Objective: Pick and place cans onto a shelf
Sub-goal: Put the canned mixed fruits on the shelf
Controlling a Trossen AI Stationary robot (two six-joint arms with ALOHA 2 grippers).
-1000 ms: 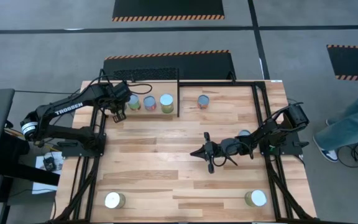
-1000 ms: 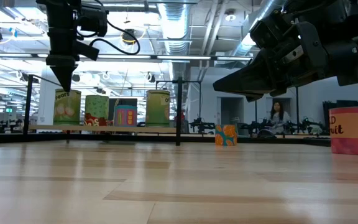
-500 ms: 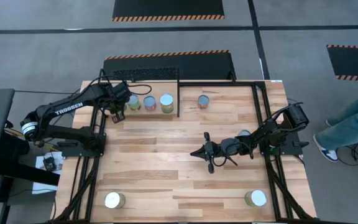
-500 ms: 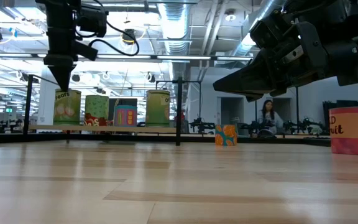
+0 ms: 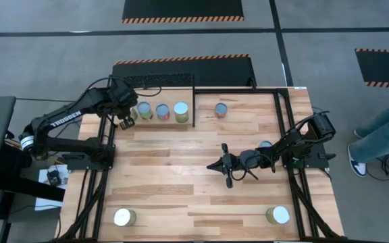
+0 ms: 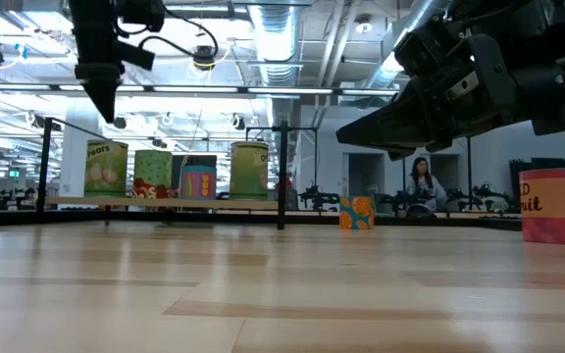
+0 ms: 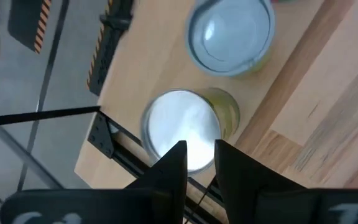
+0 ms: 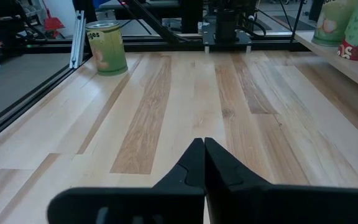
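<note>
The shelf point(image 5: 155, 123) stands at the table's far left, a light-wood board with black rails point(image 6: 165, 203). Several cans stand on it in a row: yellow-green point(image 6: 106, 167), red point(image 6: 152, 174), blue point(image 6: 198, 181), yellow-green point(image 6: 249, 170). My left gripper point(image 5: 125, 120) hangs above the leftmost can point(image 7: 182, 127), fingers pointing down, slightly open, touching nothing. My right gripper point(image 5: 216, 166) is shut and empty above the table's middle, pointing toward the left edge point(image 8: 204, 149).
Loose cans stand on the table: one at the far middle point(image 5: 221, 109), a red one point(image 6: 555, 204) partly under my right arm point(image 5: 265, 145), one near left point(image 5: 123, 217) and one near right point(image 5: 277, 215). A person stands past the table's right edge point(image 5: 383, 135).
My left gripper has gone straight up from just above the leftmost can on the shelf, still pointing down. The can stays standing on the shelf.
</note>
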